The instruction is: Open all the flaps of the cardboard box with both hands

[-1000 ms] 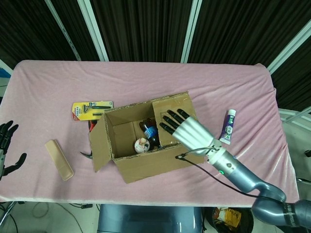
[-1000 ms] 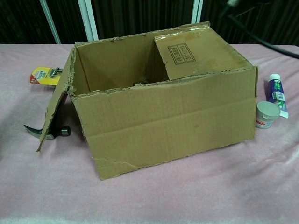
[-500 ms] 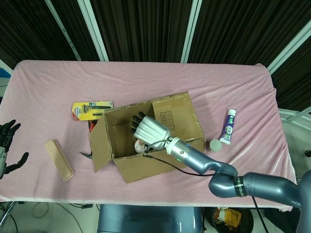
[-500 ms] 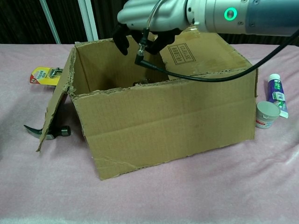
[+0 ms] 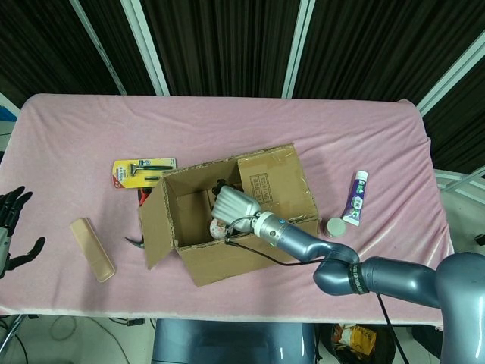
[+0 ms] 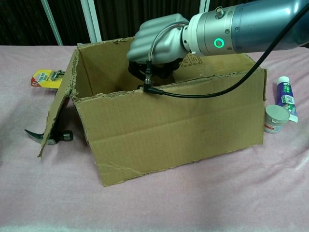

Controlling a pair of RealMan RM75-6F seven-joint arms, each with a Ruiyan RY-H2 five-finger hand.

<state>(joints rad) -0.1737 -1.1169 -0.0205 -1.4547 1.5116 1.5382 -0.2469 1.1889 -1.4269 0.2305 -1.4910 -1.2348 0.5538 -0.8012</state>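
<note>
The cardboard box (image 5: pixel 227 254) (image 6: pixel 169 121) stands mid-table with its top partly open. Its left flap (image 5: pixel 154 226) (image 6: pixel 59 104) hangs outward. The right flap (image 5: pixel 274 185) (image 6: pixel 219 60) lies folded in over the opening. My right hand (image 5: pixel 232 205) (image 6: pixel 157 43) dips into the box just left of that flap, back of the hand up, its curled fingers showing above the near wall. At the far left table edge my left hand (image 5: pixel 10 227) holds nothing, fingers spread, far from the box. Inside the box a round item (image 5: pixel 220 226) shows beside the hand.
A yellow razor pack (image 5: pixel 144 172) (image 6: pixel 46 78) and a hammer (image 6: pixel 48 136) lie left of the box. A beige case (image 5: pixel 92 249) sits near the front left. A toothpaste tube (image 5: pixel 355 197) (image 6: pixel 286 96) and a small jar (image 5: pixel 334 227) (image 6: pixel 276 119) lie to the right.
My right hand has moved left off the folded-in right flap and sunk down into the box opening. The left hand has stayed put.
</note>
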